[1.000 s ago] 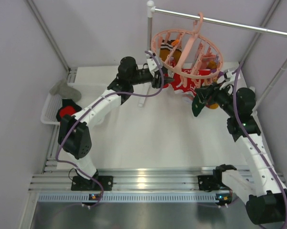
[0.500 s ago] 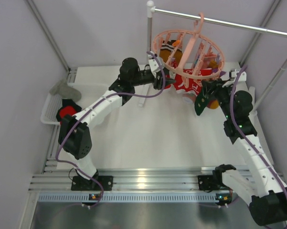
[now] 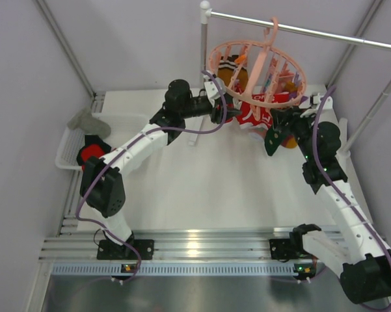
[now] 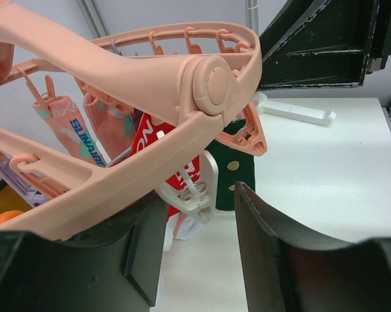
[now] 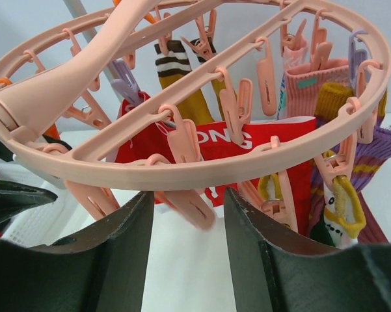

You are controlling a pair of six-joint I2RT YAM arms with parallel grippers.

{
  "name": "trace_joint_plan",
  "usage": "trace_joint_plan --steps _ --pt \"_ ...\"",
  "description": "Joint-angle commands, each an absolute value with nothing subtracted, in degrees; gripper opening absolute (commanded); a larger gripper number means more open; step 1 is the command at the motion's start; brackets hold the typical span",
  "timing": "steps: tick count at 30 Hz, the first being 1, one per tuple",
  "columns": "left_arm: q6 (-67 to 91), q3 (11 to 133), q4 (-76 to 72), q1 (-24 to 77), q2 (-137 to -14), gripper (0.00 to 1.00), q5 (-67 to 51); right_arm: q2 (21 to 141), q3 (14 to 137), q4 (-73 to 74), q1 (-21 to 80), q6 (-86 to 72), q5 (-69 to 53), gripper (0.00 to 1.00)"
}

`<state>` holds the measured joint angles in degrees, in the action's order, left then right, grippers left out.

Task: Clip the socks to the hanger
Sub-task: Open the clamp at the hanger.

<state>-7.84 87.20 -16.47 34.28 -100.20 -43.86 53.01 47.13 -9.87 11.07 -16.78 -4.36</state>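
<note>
While I am watching through the top camera, the hanger (image 3: 257, 68) is hanging by its hook from the grey rail (image 3: 325, 36) at the back of the table (image 3: 202, 188). The left gripper (image 3: 226, 116) is reaching up to the ring's left edge and the right gripper (image 3: 281, 127) is sitting under its right edge; from up here I cannot tell how far either claw is parted. A red sock (image 3: 252, 114) with white lettering is dangling below the ring between the two claws, and a dark green sock (image 3: 271, 141) is hanging just beside the right gripper. Off to the left, a white basket (image 3: 64, 156) is holding a grey sock (image 3: 84, 120).

Through the left wrist camera, I am seeing the left gripper (image 4: 196, 201) with its fingers (image 4: 267, 253) standing well apart and pinching nothing. The hanger (image 4: 117, 175) is crossing just above the gap, a white clip (image 4: 198, 188) is hanging in line with it, and the red sock (image 4: 156, 140) and the dotted dark green sock (image 4: 237, 179) are dangling behind.

Through the right wrist camera, the right gripper (image 5: 187, 195) is showing a moderate gap and gripping nothing. A pink clip (image 5: 195, 208) is dangling at the mouth of that gap, under the hanger (image 5: 247, 166). Behind it the red sock (image 5: 280, 140), a mustard sock (image 5: 188, 97) and a pink sock (image 5: 312, 91) are hanging from clips.
</note>
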Motion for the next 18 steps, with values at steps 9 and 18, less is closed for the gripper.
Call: trace_joint_plan --steps 9,18 --pt "-6.4 86.7 -20.4 35.4 -98.2 0.5 -44.0 53.1 46.8 -15.1 13.2 -17.5 -1.2 0.35" --pt "-6.4 85.3 -18.5 37.8 -96.6 0.47 -44.7 53.1 47.9 -13.7 12.6 -14.6 2.1 0.0"
